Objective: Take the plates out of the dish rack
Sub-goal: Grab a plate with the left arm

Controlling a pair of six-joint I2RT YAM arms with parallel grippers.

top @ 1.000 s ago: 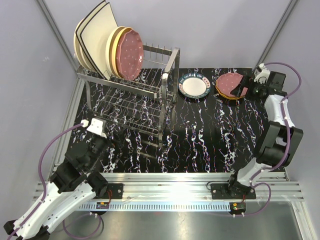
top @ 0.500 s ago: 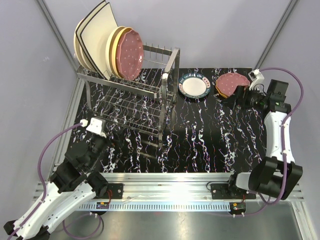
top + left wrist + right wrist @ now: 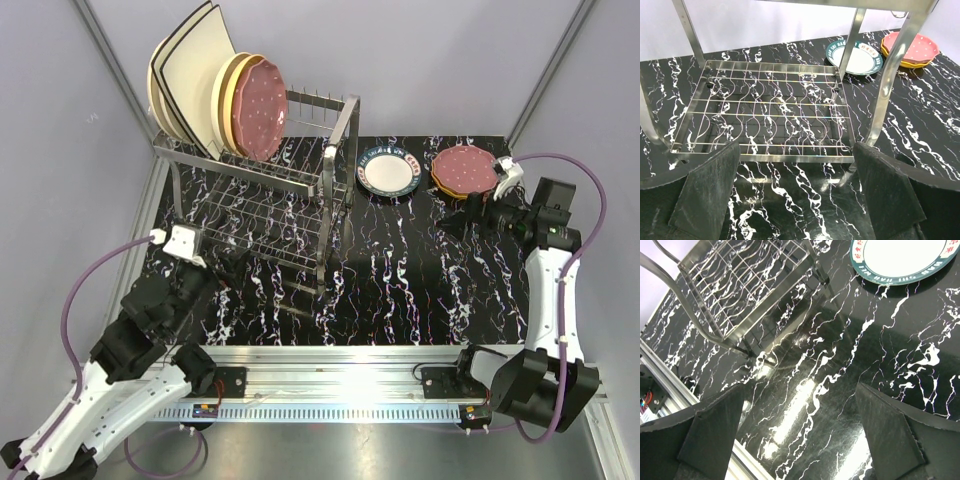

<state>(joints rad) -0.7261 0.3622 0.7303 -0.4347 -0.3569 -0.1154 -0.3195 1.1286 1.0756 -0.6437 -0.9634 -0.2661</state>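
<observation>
The dish rack (image 3: 262,195) stands at the back left of the table. Its top tier holds upright plates: cream square ones (image 3: 190,72), yellow round ones (image 3: 230,95) and a maroon dotted one (image 3: 263,110). A white plate with a dark patterned rim (image 3: 388,171) lies flat to the right of the rack. Further right, a maroon dotted plate (image 3: 466,165) tops a small orange stack. My left gripper (image 3: 797,195) is open and empty, high in front of the rack's bare lower tier (image 3: 770,110). My right gripper (image 3: 800,430) is open and empty over bare table, just in front of the maroon stack.
The table is black marble with white veins (image 3: 400,280). An aluminium rail (image 3: 340,370) runs along its near edge. Grey walls and slanted frame posts (image 3: 545,75) close in the back and sides. The rack's looped end handle (image 3: 892,75) stands upright between my left gripper and the flat plates.
My right gripper has drawn back from the maroon plate stack and swung forward and left, leaving the plate lying there. My left arm has shifted slightly.
</observation>
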